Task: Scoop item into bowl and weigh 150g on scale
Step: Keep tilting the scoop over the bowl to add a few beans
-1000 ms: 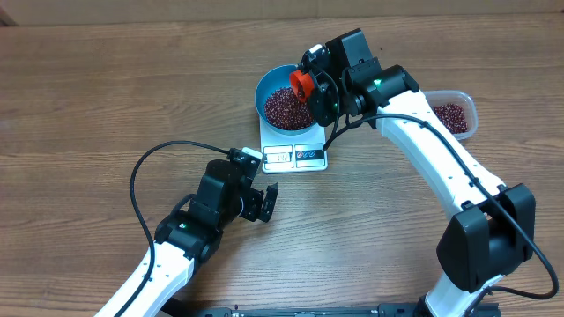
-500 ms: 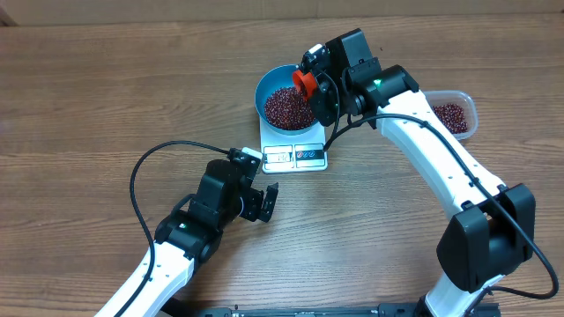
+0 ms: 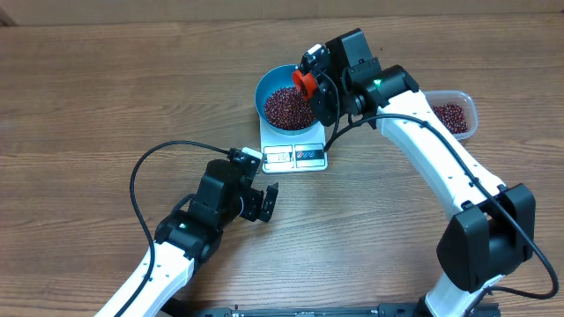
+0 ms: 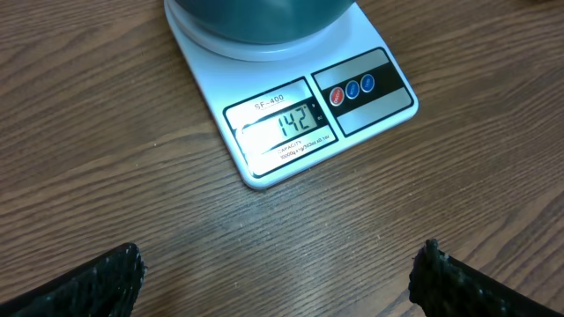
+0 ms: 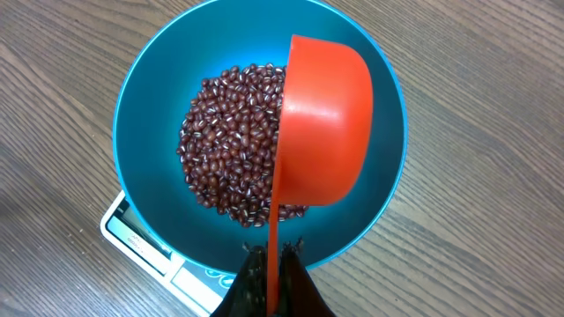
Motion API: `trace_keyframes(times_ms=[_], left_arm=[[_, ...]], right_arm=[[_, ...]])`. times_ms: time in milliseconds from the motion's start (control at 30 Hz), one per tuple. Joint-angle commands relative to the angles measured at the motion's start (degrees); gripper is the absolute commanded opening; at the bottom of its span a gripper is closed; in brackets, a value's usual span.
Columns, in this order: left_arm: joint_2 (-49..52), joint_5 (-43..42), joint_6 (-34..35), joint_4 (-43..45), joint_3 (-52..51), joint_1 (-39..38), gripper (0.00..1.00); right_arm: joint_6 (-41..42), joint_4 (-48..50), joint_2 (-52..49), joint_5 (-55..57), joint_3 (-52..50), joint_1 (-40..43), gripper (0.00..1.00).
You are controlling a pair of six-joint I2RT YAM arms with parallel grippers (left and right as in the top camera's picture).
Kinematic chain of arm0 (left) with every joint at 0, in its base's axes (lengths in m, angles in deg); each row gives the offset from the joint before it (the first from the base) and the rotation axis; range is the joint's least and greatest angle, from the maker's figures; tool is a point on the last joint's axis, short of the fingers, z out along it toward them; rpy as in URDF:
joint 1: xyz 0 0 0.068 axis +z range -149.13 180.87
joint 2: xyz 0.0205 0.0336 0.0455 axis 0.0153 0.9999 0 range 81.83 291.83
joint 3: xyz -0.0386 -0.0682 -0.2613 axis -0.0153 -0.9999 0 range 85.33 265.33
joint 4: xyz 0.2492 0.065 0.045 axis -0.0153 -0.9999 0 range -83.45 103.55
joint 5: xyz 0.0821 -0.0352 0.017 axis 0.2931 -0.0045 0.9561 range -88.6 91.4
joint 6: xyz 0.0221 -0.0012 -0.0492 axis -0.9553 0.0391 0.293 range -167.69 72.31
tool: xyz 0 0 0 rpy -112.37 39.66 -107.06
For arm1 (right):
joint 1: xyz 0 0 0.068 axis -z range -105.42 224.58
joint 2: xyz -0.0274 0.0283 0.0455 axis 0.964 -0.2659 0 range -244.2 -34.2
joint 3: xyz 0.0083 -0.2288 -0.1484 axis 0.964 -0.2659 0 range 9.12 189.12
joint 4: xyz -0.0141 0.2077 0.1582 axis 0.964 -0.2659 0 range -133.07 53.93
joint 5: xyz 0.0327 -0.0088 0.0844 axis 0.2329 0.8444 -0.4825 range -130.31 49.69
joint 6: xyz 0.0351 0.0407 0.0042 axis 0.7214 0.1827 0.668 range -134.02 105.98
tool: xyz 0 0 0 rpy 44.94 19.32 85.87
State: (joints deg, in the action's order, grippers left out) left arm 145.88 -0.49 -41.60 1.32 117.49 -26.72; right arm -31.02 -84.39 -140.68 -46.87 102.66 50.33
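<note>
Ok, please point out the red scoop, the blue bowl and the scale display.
red scoop (image 5: 322,123), right wrist view, back of its cup
blue bowl (image 5: 145,114), right wrist view, bare inner wall
scale display (image 4: 295,121), left wrist view, the digits

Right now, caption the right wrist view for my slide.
Right gripper holds a red scoop tilted over beans in the blue bowl on the white scale.

scale: 1, with 1 display and 3 round buttons | blue bowl: 1, on the scale | red scoop: 1, above the scale | clear tub: 1, right of the scale | beans: too many to count singly, 2 heaps | arms: 2, left arm, right arm
</note>
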Motion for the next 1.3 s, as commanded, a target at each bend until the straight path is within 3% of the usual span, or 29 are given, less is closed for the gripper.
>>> trace_keyframes(times_ms=[0, 1267], left_arm=[[0.3, 0.4, 0.8, 0.0, -0.2, 0.2, 1.00], [0.3, 0.4, 0.8, 0.0, -0.2, 0.2, 1.00]], right_arm=[[-1.1, 0.6, 0.1, 1.0, 1.8, -0.1, 0.04], [-3.1, 0.3, 0.1, 2.1, 1.8, -0.1, 0.04]])
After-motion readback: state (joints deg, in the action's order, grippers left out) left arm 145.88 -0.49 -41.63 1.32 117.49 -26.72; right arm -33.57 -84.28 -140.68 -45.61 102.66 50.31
